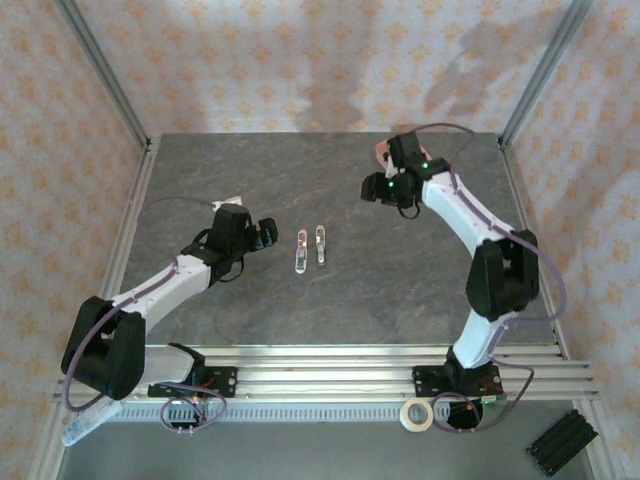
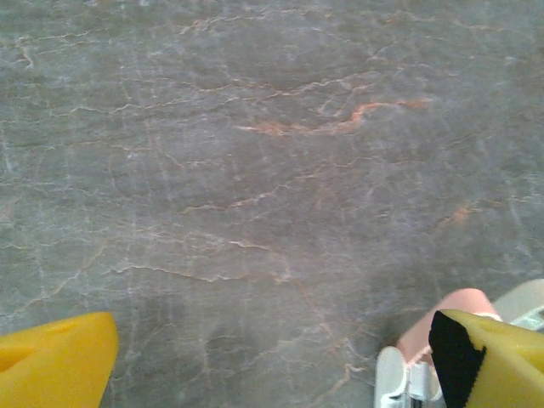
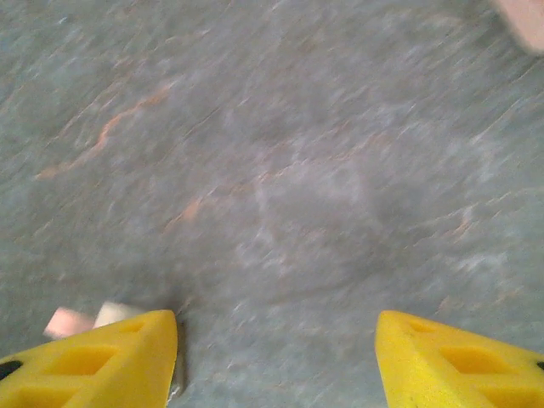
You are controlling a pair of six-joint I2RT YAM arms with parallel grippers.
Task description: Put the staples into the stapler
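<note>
— Mid-table, what lies between the arms?
— Two small clear plastic mini staplers [image 1: 301, 250], side by side on the grey stone-patterned table [image 1: 200, 170].
— And the pincers?
— Both wide and empty: left gripper [image 2: 272, 361] near the staplers, right gripper [image 3: 276, 340] farther back. The silvery staples are too small to make out.

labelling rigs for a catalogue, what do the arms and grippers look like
The left arm and right arm have white links, black joints and thin purplish cables. Green lights glow near the right wrist. The fingers are bright yellow wedges with cut-outs.
</note>
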